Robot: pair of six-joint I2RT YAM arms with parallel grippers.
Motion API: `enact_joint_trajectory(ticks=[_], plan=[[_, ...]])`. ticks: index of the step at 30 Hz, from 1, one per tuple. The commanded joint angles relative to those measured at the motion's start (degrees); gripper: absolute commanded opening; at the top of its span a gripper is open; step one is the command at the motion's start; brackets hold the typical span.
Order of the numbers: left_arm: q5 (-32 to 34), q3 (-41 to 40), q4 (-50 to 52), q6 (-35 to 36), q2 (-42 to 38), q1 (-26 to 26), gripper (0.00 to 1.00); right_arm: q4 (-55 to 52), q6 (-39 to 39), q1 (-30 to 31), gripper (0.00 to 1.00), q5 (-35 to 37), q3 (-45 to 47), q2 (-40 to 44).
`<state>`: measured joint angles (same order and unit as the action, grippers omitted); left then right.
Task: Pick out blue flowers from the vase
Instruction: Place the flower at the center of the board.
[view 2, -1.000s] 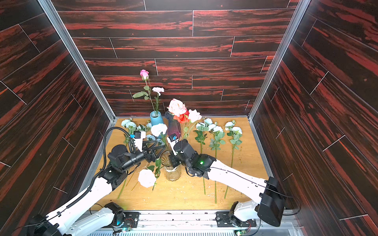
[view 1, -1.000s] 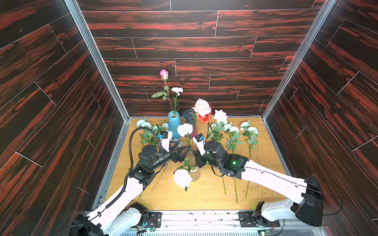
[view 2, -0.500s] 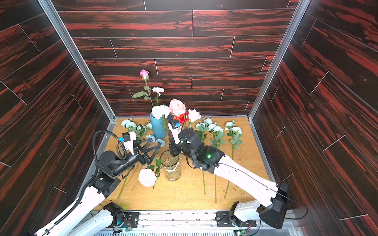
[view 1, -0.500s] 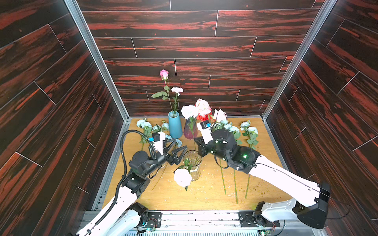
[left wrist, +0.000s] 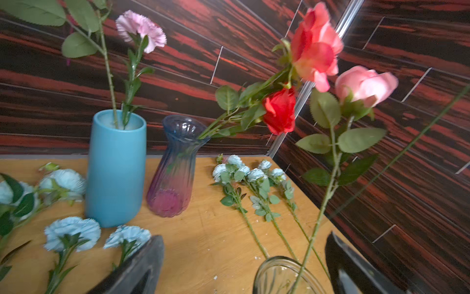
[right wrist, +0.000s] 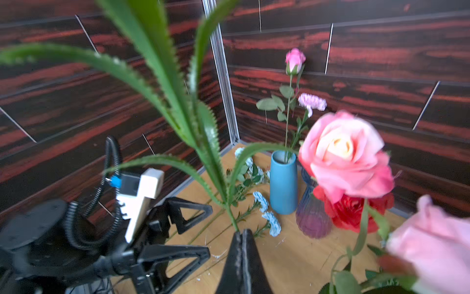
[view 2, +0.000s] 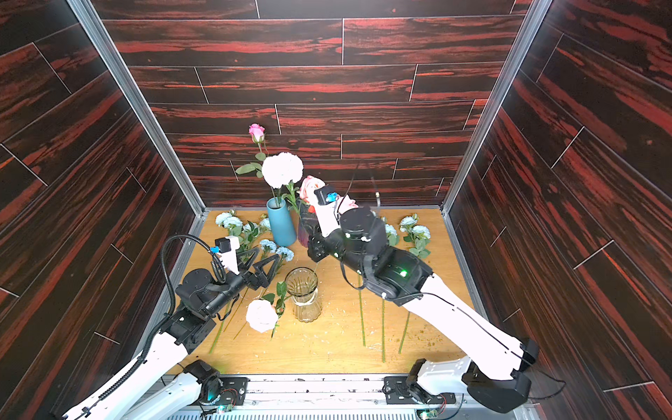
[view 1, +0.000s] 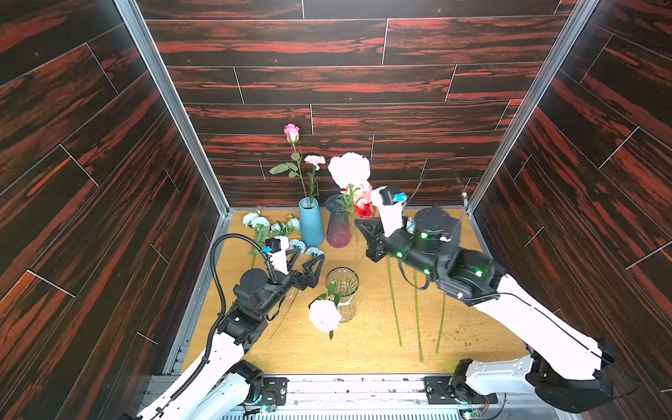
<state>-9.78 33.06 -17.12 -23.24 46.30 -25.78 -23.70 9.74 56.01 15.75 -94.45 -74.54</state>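
Right gripper (right wrist: 241, 236) clamps a blue carnation (view 1: 349, 171) by its stem, high beside pink roses (view 1: 363, 194) in the purple vase (view 1: 338, 227). Left gripper (view 1: 307, 260) gapes by the clear glass vase (view 1: 342, 291); other blue flowers (left wrist: 72, 231) lie on the table (view 1: 363, 349).

My right fingers (right wrist: 232, 262) run off the wrist picture's bottom edge, and the held flower (right wrist: 211, 163) leaves the top edge before its head shows. In both top views that head is bleached white, so I can't read its colour. A pink rose (right wrist: 432, 241) close by is blurred and cropped. My left fingers (left wrist: 137, 269) and the clear vase (left wrist: 277, 259) are cropped too. In a top view my right arm (view 1: 429, 247) covers the heads of blue flowers (view 1: 395, 309) on the desk (view 1: 363, 349)
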Motion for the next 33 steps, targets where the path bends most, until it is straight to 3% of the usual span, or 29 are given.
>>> enact_joint_trajectory(ticks=[1, 10, 20, 27, 33], plan=[[2.8, -0.3, 0.3, 1.5, 1.2, -0.1, 1.0, -2.2, -1.5, -0.2, 0.0, -0.5, -2.8, 1.3], [4.5, -0.3, 0.3, 2.1, 2.9, -0.1, 1.0, -4.5, -0.7, -1.4, 0.0, -1.2, -5.6, 5.7], [4.8, -0.3, 0.4, 2.2, 3.0, 0.0, 1.0, -7.0, -0.5, -3.6, 0.0, 3.3, -5.6, 12.2], [4.9, -0.2, 0.3, 2.1, 3.3, 0.0, 1.0, -10.9, 0.1, -3.7, 0.0, 10.2, -5.2, 15.3], [4.7, -0.2, 0.0, 1.9, 3.9, 0.0, 1.0, -14.2, 3.4, -6.0, 0.0, 17.6, 1.0, 19.6]])
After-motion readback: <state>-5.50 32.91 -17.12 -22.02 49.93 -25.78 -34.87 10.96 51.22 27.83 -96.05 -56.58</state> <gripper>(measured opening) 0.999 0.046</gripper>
